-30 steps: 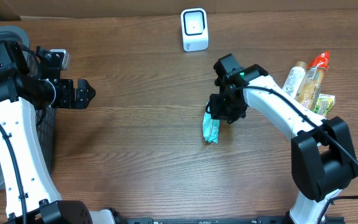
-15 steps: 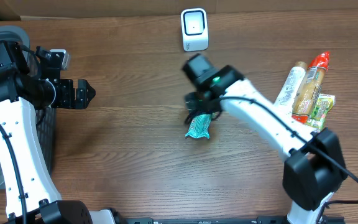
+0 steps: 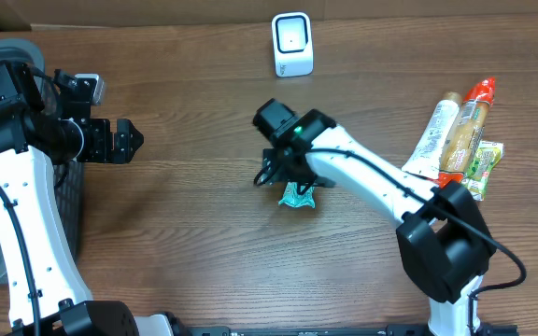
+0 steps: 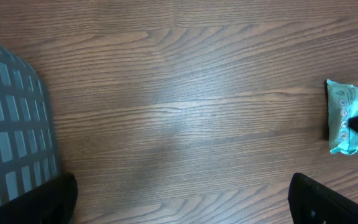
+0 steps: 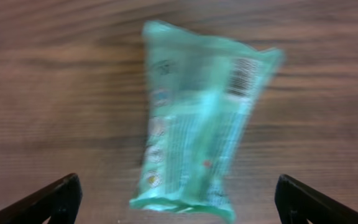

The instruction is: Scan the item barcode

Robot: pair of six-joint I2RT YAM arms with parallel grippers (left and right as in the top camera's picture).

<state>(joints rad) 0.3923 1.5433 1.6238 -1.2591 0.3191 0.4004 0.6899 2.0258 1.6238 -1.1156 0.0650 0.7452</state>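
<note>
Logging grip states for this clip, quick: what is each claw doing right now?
Left claw: open, empty.
Right claw: open, holding nothing; the green packet lies loose beneath it.

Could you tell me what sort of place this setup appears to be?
Probably a mock shop checkout: a white barcode scanner stands on the wooden table, packaged groceries lie piled at one side, and a grey basket sits at the other.

Left gripper [image 3: 131,140] and right gripper [image 3: 284,177], jaws spread
</note>
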